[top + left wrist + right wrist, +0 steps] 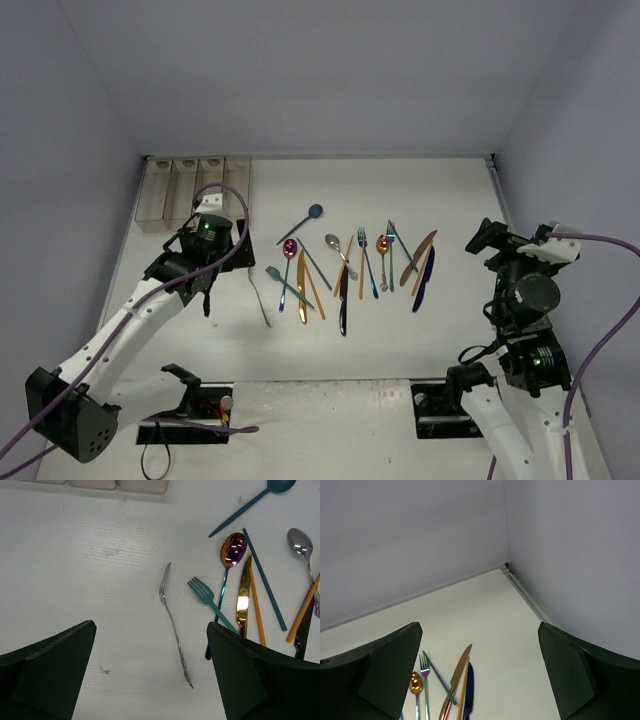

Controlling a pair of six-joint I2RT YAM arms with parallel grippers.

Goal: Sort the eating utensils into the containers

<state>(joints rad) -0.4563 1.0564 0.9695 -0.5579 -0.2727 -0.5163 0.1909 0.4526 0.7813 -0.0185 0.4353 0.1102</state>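
Several eating utensils (345,265) lie spread across the middle of the white table. A silver fork (259,295) lies apart at their left. The four joined containers (195,185) stand at the far left; all but their near edge (142,485) is out of the left wrist view. My left gripper (205,285) is open and empty above the table, with the silver fork (172,620) lying between its jaws, nearer the right one. A teal fork (210,600), iridescent spoon (233,549) and gold knife (243,600) lie just right of it. My right gripper (485,238) is open, empty, raised at the right.
The right wrist view faces the far right corner of the walls; a copper knife (456,680), blue knife (468,690) and an iridescent fork (424,680) lie below it. Grey walls enclose the table on three sides. Cables loop off both arms.
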